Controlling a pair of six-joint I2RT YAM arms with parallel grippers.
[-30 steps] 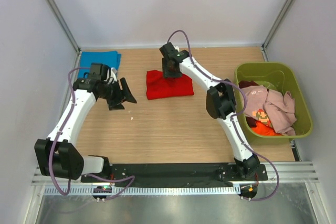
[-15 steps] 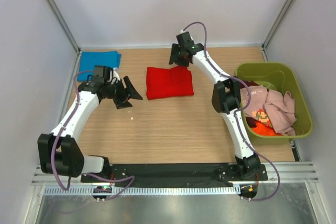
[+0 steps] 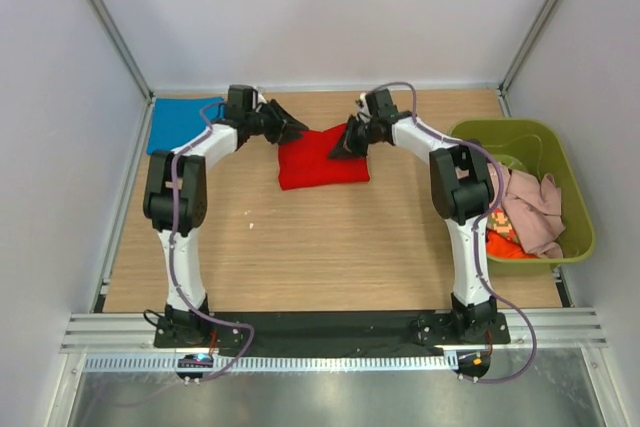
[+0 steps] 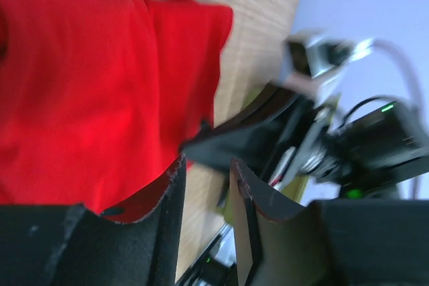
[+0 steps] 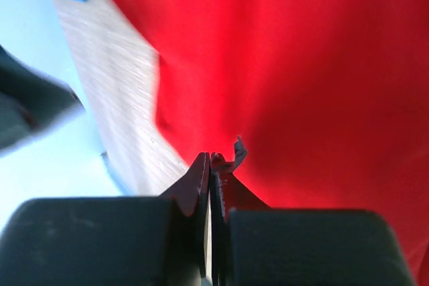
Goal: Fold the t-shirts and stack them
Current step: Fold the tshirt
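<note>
A big light-brown wooden table (image 3: 300, 257) fills the middle of the top view. On its right side sits an olive-green plastic bin (image 3: 500, 125). Inside the bin lie a crumpled pale pink cloth t-shirt (image 3: 535, 207), a t-shirt with a blocky pixel picture on it (image 3: 497, 219), and a bit of an orange t-shirt (image 3: 505, 247) at the bottom.

A bright red cloth t-shirt (image 3: 322, 162), folded into a fat rectangle, lies on the table in the upper middle of the top view. A blue cloth t-shirt (image 3: 185, 124), folded flat, lies in the upper left corner of the table, well apart from the red one.

The two white arms reach up the picture and bend in toward the red t-shirt from both sides.

The left gripper (image 3: 297, 131) is at the upper left corner of the red t-shirt. In its own camera its jaws stand a little apart, with bare wood showing in the gap.

The right gripper (image 3: 338, 148) is at the upper right edge of the red t-shirt. Its jaws are pressed tight together, with red cloth all around the tips (image 5: 210, 160). I cannot tell if any cloth is pinched between them.
</note>
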